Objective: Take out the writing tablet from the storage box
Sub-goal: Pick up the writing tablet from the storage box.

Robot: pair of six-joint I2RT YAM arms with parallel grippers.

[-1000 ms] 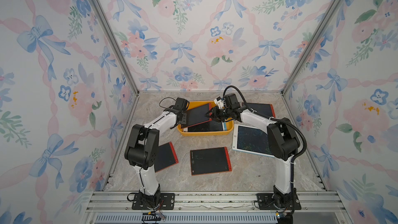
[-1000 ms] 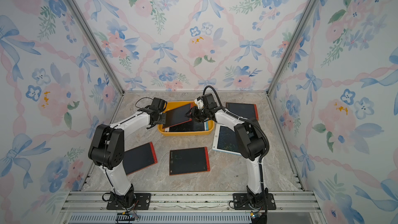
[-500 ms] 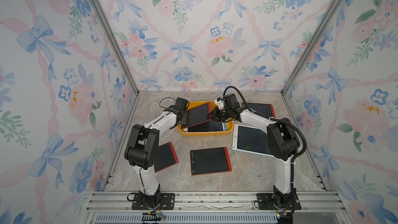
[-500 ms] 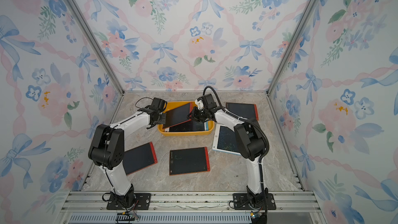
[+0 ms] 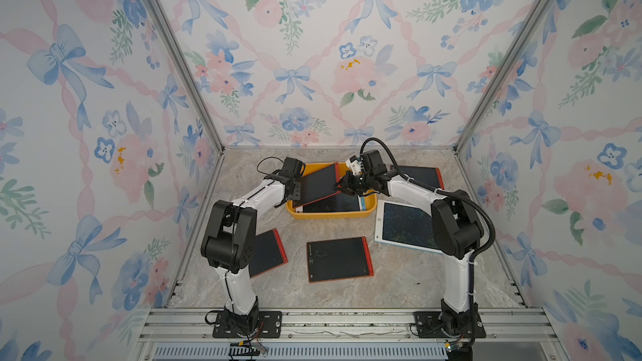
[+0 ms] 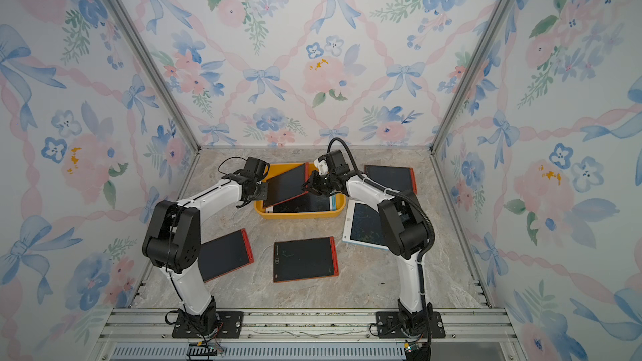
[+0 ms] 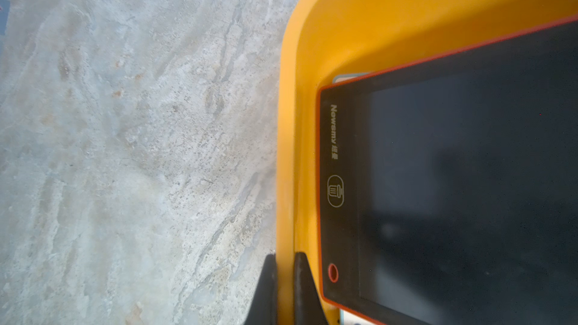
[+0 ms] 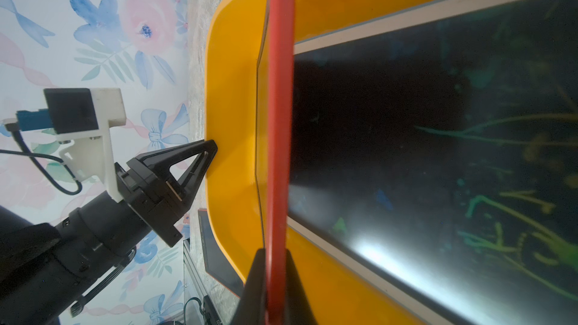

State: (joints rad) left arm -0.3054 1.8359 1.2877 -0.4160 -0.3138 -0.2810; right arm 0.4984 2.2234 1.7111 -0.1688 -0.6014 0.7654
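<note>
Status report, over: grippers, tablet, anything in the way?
Left gripper shut on storage box rim. Right gripper shut on red writing tablet edge; tablet tilted, low end inside box. Nothing over it; second tablet beneath.

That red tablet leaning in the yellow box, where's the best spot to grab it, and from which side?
Grip the red tablet by its raised edge, coming from the robot's right. It is thin and tilted, with that edge lifted clear of the tablet below, so jaws can straddle it. The right gripper is shut there, while the left gripper clamps the box rim.
</note>
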